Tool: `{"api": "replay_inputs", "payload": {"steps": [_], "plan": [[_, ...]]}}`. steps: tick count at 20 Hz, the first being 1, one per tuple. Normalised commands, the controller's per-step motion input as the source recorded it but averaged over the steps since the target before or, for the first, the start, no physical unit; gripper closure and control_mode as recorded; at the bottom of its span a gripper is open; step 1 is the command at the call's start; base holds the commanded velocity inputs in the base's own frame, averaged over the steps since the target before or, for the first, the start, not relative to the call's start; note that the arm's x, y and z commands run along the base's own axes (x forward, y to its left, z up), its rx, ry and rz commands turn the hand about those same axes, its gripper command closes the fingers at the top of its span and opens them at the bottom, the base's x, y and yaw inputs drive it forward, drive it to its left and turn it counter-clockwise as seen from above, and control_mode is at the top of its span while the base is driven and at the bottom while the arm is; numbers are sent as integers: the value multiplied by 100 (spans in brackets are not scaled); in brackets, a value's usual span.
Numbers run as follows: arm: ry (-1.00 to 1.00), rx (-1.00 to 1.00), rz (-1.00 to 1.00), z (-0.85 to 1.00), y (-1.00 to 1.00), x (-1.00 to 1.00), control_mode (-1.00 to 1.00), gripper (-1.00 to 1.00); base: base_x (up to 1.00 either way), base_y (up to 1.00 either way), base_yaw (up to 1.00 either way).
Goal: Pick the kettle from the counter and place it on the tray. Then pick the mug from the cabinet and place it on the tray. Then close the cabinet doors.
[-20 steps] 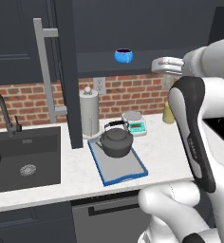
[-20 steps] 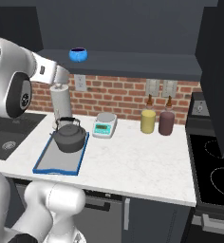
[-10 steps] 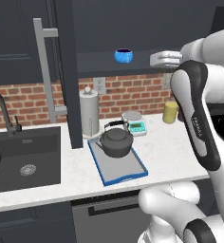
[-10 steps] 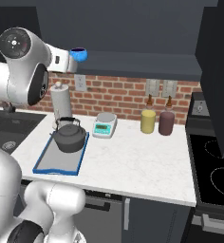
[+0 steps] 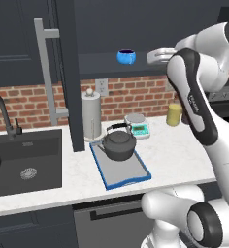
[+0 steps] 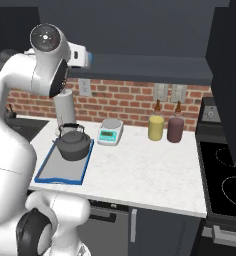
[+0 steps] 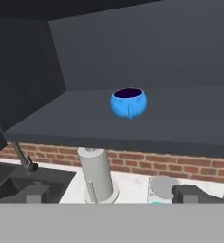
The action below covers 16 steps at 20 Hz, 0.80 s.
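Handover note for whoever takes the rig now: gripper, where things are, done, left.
Gripper: open, empty, raised level with the cabinet shelf and aimed at the mug.
Kettle: sitting on the tray on the counter. Done.
Mug: on the open cabinet shelf, upright, apart from the gripper.
Cabinet door: open.
Left: grasp the mug, set it on the tray beside the kettle, then close the cabinet doors.
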Motion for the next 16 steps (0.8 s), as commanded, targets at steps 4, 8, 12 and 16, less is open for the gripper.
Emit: {"api": "replay_inputs", "payload": {"steps": [4, 8, 12, 16], "plan": [[6, -8, 3, -29, 9, 49, -100, -100, 0, 0, 0], [9, -4, 1, -34, 15, 45, -100, -100, 0, 0, 0], [3, 0, 0, -27, 9, 44, -100, -100, 0, 0, 0], [0, 0, 0, -2, 2, 53, -100, -100, 0, 0, 0]]}}
